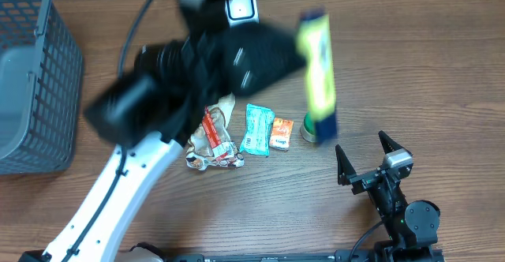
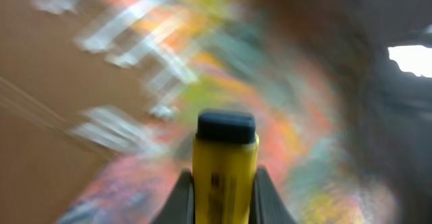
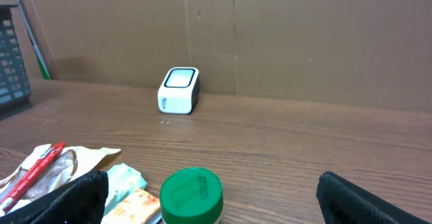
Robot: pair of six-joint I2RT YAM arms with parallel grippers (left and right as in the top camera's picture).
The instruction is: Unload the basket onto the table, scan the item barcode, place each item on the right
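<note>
— Yellow tube with dark blue cap point(image 2: 225, 158), why up high?
— Left gripper point(image 2: 225, 198) pinches it, maybe to show the small white scanner box point(image 3: 179, 90). It's blurry. Right gripper point(image 1: 364, 153) gapes, empty.

Seen from above, my right gripper point(image 1: 361, 145) has bare table point(image 1: 426, 72) at 12 and 3 o'clock. At 9 o'clock the green-lidded jar point(image 1: 308, 130) blocks the way, with the snack packets point(image 1: 256, 129) beyond it. My left arm point(image 1: 197, 72) and its yellow tube point(image 1: 316, 65) overhang 10 to 11 o'clock.

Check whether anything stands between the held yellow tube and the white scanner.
Nothing visible does. The left gripper holds the yellow tube; the tabletop before the white scanner lies bare in the right wrist view.
</note>
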